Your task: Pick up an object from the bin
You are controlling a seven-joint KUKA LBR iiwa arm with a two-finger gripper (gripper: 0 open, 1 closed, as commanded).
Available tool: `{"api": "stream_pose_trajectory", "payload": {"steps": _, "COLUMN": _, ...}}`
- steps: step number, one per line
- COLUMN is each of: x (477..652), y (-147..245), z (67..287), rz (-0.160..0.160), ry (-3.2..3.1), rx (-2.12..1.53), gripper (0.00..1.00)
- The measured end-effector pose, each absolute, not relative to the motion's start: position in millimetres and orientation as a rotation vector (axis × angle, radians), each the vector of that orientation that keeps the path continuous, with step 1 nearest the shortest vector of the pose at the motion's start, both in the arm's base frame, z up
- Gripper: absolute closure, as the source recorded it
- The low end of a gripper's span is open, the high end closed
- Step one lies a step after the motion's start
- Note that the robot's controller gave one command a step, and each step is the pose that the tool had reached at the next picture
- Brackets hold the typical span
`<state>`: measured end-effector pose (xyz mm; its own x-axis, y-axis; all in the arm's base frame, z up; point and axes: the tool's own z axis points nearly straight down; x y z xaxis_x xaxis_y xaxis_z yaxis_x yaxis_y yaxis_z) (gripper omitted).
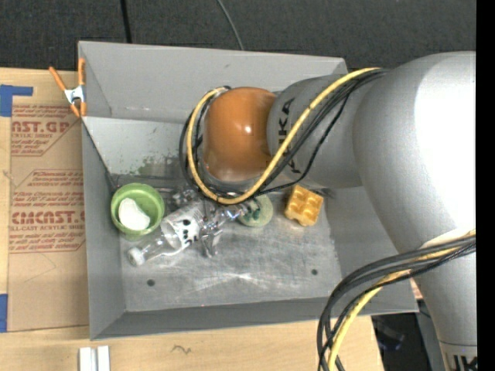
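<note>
At the left of the bin (232, 273), close to the left wall, a green cup (128, 203) stands open side up with a white lump (136, 218) inside it. Just right of it and a little nearer, a clear plastic piece (164, 240) with white and black marks lies slanted on the floor, its left end just clear of the cup's near rim. Its right end reaches up to the gripper (207, 232), which is down among the things at the middle of the bin. Whether the gripper is open or closed on anything cannot be told.

Just right of the gripper lies a pale green disc (257, 213), and further right, apart from it, a yellow block (302, 205). The near half of the floor is bare, as is the strip along the far wall.

The orange cover (236, 134) sits directly above the gripper, looped by yellow and black cables (309, 107). The thick grey arm (418, 161) slopes in from the right, over the right wall.
</note>
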<state>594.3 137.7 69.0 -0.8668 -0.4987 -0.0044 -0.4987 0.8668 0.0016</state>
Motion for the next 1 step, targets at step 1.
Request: {"api": "stream_pose_trajectory", "payload": {"steps": 1, "x": 595.0, "y": 140.1, "z": 74.9, "rz": 0.003, "ry": 2.958, "rx": -1.024, "gripper": 1.00}}
